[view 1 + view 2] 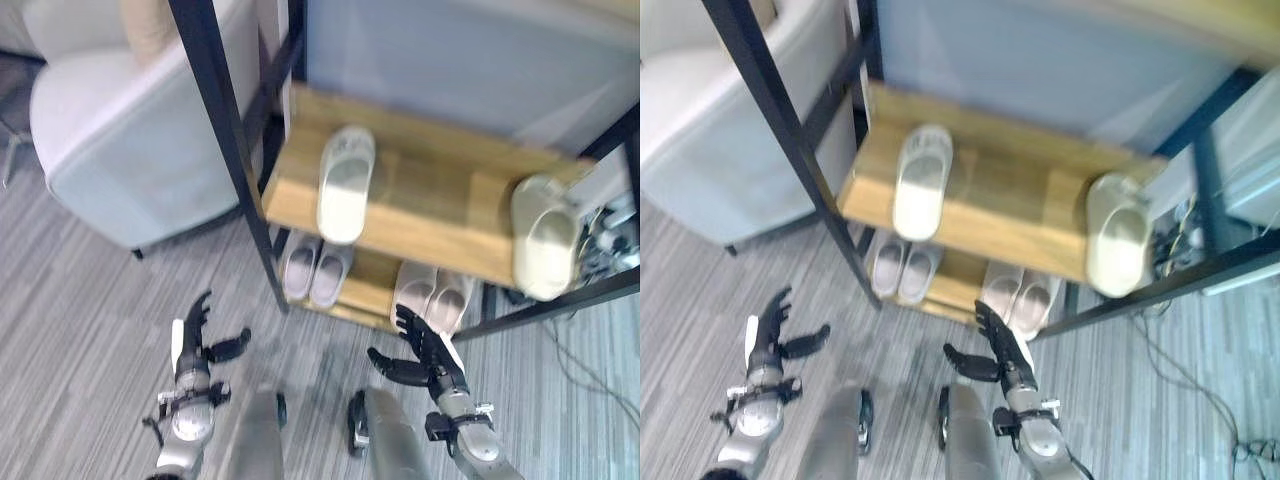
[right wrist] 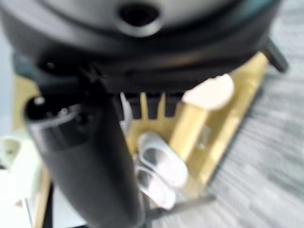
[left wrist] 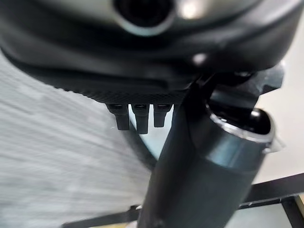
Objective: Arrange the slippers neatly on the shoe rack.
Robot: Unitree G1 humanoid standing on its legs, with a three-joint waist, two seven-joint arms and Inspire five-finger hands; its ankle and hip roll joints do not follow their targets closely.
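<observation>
A pale armchair (image 1: 120, 150) fills the 10 o'clock part of the head view, standing on grey striped carpet (image 1: 80, 330). Beside it, from 12 to 3 o'clock, stands the shoe rack (image 1: 440, 200), black-framed with wooden shelves.

On the upper shelf (image 1: 430, 190) lie two cream slippers, well apart. One slipper (image 1: 345, 182) lies at the shelf's middle-left, its toe towards 12 o'clock. The other slipper (image 1: 545, 235) sits at the 3 o'clock end, overhanging the front edge.

On the lower shelf (image 1: 370, 285) are two pairs, each pair side by side and touching: a greyish pair (image 1: 315, 268) towards 9 o'clock and a pinkish pair (image 1: 432, 292) towards 3 o'clock.

The right hand (image 1: 425, 350) hangs at 5 o'clock, just in front of the pinkish pair, fingers straight and spread wide, thumb out towards 9 o'clock, holding nothing. The left hand (image 1: 195, 340) is at 7 o'clock over the carpet, well apart from the rack, fingers likewise straight and spread, empty.
</observation>
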